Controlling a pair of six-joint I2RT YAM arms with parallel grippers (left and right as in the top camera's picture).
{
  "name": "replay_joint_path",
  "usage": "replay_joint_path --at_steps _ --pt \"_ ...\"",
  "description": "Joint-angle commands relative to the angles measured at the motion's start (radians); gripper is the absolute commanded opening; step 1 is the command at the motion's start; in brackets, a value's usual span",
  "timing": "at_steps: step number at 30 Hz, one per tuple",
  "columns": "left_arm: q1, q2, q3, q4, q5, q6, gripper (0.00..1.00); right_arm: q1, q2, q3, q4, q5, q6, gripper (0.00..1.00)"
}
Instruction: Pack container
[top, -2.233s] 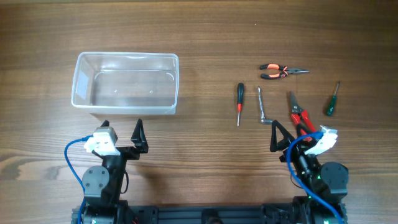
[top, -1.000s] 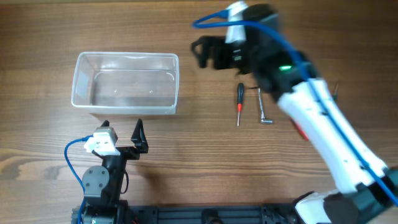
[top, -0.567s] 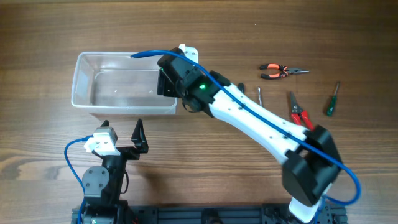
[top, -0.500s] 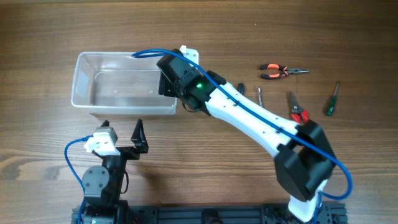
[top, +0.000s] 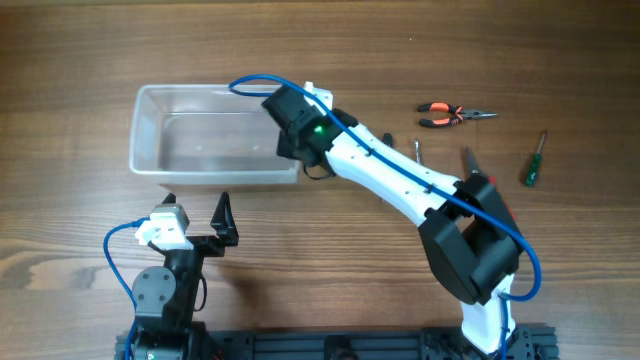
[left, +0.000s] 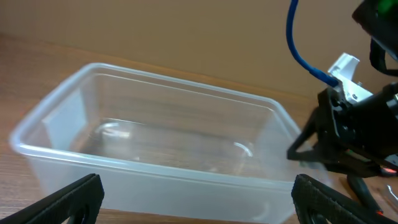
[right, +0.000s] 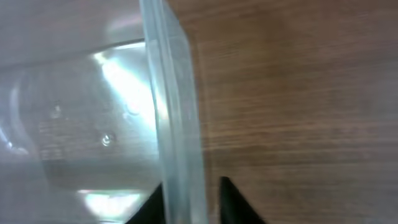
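The container (top: 150, 100), a clear shallow tub, sits at the table's left centre with nothing in it. My right gripper (top: 291, 140) reaches across from the right and straddles the tub's right end wall. The right wrist view shows its jaws (right: 189, 190) shut on that wall (right: 168, 93), one finger inside the tub and one outside. My left gripper (top: 196, 198) stays near the front edge, open and holding nothing. In the left wrist view the tub (left: 124, 165) fills the space ahead of the left gripper (left: 196, 186), with the right gripper (left: 311, 149) at the tub's right end.
Hand tools lie on the wood at the right: orange-handled pliers (top: 455, 114), a green screwdriver (top: 535, 158), red-handled cutters (top: 478, 172) partly under the arm, and a metal key (top: 416, 148). The right arm (top: 400, 180) stretches diagonally over them.
The right arm swung from the tools to the tub's right end and its jaws shut on the wall. The tub has slid a little to the right. The left arm has not moved.
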Motion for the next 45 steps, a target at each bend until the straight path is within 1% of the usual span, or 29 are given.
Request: replay_joint_path --at_steps 1,2,3,7,11,16,20,21,24,25,28,29,32,33,35,37,40,42,45 --pt "0.006 -0.002 -0.005 -0.001 -0.003 -0.009 1.0 -0.017 0.002 0.014 -0.051 0.018 -0.1 0.08" --pt "0.006 -0.002 -0.005 -0.001 -0.003 -0.009 1.0 -0.018 0.002 0.014 -0.07 0.02 -0.127 0.05" --pt "0.006 -0.002 -0.004 -0.001 -0.003 -0.009 1.0 -0.019 0.002 0.014 -0.092 0.03 -0.141 0.04" --pt "0.006 -0.002 -0.004 -0.001 -0.003 -0.009 1.0 -0.034 0.002 0.014 -0.193 0.087 -0.138 0.04" --pt "0.006 -0.002 -0.004 -0.001 -0.003 -0.009 1.0 -0.079 0.002 0.014 -0.286 0.172 -0.147 0.04" --pt "0.006 -0.002 -0.004 -0.001 -0.003 -0.009 1.0 -0.148 0.002 0.014 -0.323 0.177 -0.245 0.05" --pt "0.006 -0.002 -0.004 -0.001 -0.003 -0.009 1.0 -0.199 0.002 0.014 -0.337 0.178 -0.247 0.05" --pt "0.006 -0.002 -0.004 -0.001 -0.003 -0.009 1.0 -0.212 0.002 0.014 -0.334 0.175 -0.266 0.06" --pt "0.006 -0.002 -0.004 -0.001 -0.003 -0.009 1.0 -0.217 0.002 0.014 -0.305 0.148 -0.439 0.15" --pt "0.006 -0.002 -0.005 -0.001 -0.003 -0.009 1.0 -0.211 0.002 0.014 -0.303 0.16 -0.468 0.18" --pt "0.006 -0.002 -0.004 -0.001 -0.003 -0.009 1.0 -0.199 0.002 0.014 -0.304 0.185 -0.468 0.24" --pt "0.006 -0.002 -0.004 -0.001 -0.003 -0.009 1.0 -0.2 -0.001 0.014 -0.301 0.185 -0.468 0.29" --pt "0.006 -0.002 -0.004 -0.001 -0.003 -0.009 1.0 -0.2 -0.035 0.014 -0.245 0.195 -0.52 0.56" --pt "0.006 -0.002 -0.005 -0.001 -0.003 -0.009 1.0 -0.2 -0.062 0.019 -0.23 0.198 -0.532 0.61" --pt "0.006 -0.002 -0.004 -0.001 -0.003 -0.009 1.0 -0.208 -0.15 0.043 -0.206 0.203 -0.533 0.8" --pt "0.006 -0.002 -0.004 -0.001 -0.003 -0.009 1.0 -0.23 -0.25 0.074 -0.178 0.204 -0.533 0.88" --pt "0.006 -0.002 -0.005 -0.001 -0.003 -0.009 1.0 -0.311 -0.422 0.098 -0.122 0.204 -0.533 0.96" --pt "0.006 -0.002 -0.004 -0.001 -0.003 -0.009 1.0 -0.428 -0.532 0.098 -0.117 0.204 -0.532 0.99" --pt "0.006 -0.002 -0.004 -0.001 -0.003 -0.009 1.0 -0.583 -0.583 0.097 -0.174 0.204 -0.514 0.99"
